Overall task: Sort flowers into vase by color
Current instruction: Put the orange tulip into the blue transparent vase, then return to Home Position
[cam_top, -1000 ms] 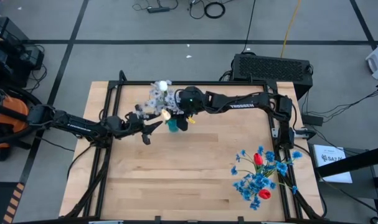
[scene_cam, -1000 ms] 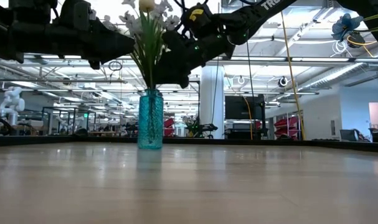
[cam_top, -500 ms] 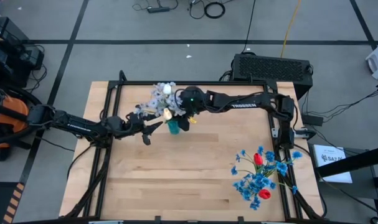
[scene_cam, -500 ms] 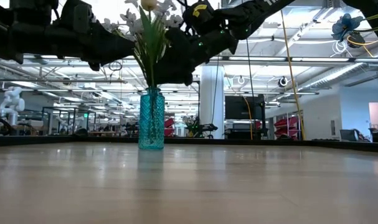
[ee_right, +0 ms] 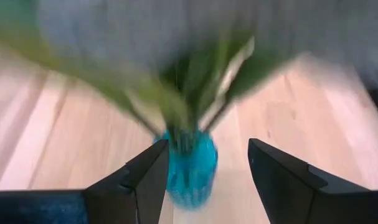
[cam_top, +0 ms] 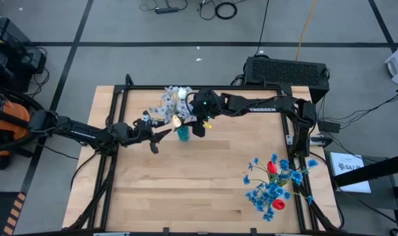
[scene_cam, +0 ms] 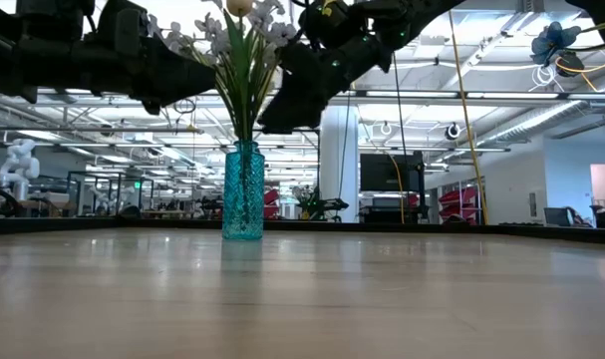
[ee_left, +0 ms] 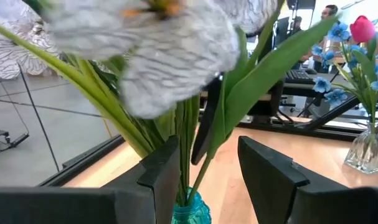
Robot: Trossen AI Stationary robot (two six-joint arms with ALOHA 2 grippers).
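A teal glass vase point(cam_top: 182, 134) point(scene_cam: 242, 189) stands upright on the wooden table, far of its middle. It holds white and cream flowers point(cam_top: 172, 101) point(scene_cam: 237, 25) on green stems point(ee_left: 190, 143). My left gripper point(cam_top: 160, 133) point(ee_left: 207, 149) is level at the vase's left and open, with the stems seen between its fingers just above the vase's mouth. My right gripper point(cam_top: 200, 128) point(ee_right: 204, 152) is open at the vase's right, above it and slanting down. The vase point(ee_right: 189, 165) shows beyond the gap between its fingers.
A clear vase point(ee_left: 366, 149) with blue sprays and red tulips point(cam_top: 274, 183) stands at the table's near right. A black frame runs along the table's edges point(cam_top: 120, 98). Bare wood point(cam_top: 185, 190) lies in front of the teal vase.
My right gripper has opened wider. The white flower heads have swung a little toward the right. The vase stands where it was.
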